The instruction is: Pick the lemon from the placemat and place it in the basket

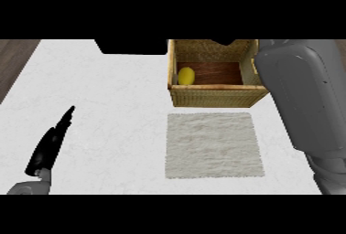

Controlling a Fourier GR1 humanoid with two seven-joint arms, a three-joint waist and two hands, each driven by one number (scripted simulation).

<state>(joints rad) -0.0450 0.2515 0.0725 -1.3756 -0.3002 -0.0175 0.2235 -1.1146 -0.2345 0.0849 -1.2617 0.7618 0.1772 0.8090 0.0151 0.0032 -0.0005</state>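
Observation:
The yellow lemon (186, 76) lies inside the woven basket (216, 96), against its left wall on the brown floor. The basket stands at the back of the counter, just behind the pale grey placemat (213, 145), which has nothing on it. My right forearm (304, 100) runs up the right side past the basket. Only a small dark bit of my right hand (228, 42) shows at the basket's back rim. My left hand (49, 146) rests open at the lower left, fingers straight and pointing away, far from the lemon.
A black object (132, 45) sits at the counter's back edge, left of the basket. The white counter (108, 91) stretches wide to the left of the placemat. Dark wood floor shows beyond the counter's left edge.

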